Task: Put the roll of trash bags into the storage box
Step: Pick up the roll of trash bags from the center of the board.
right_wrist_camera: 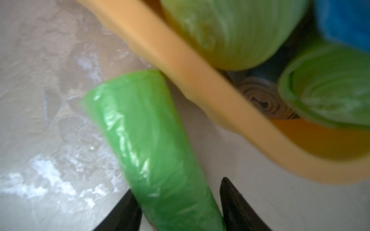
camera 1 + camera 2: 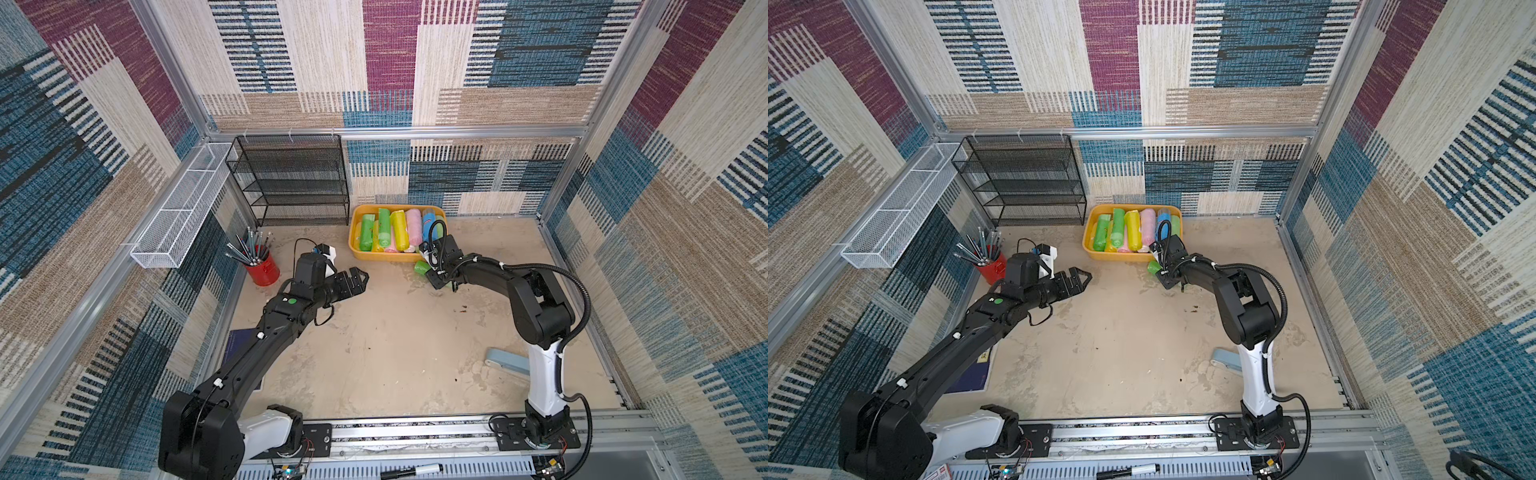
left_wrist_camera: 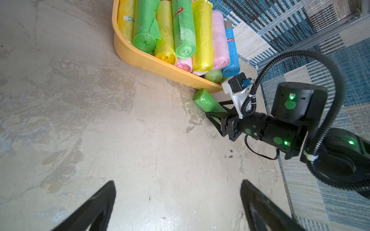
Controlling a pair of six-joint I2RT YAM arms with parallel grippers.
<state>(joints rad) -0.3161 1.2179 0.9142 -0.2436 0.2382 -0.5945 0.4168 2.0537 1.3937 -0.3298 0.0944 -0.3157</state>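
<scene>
Storage box (image 2: 386, 257), beside the black mesh shelf rack (image 2: 291, 183), is crowded with green, yellow, pink and blue rolls (image 3: 202, 36). Its near rim separates them from the green roll of trash bags (image 1: 152, 140), glossy and wrinkled, lying on the table (image 2: 395, 353) just outside. Right gripper (image 1: 178, 188) is closing around the roll's end; left gripper (image 3: 178, 182) gapes wide, empty.

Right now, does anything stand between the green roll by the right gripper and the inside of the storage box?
Only the storage box's own near wall: the green roll lies on the table just outside it, between the right gripper's jaws. Nothing else lies between, but the rolls inside already pile to the rim.
</scene>
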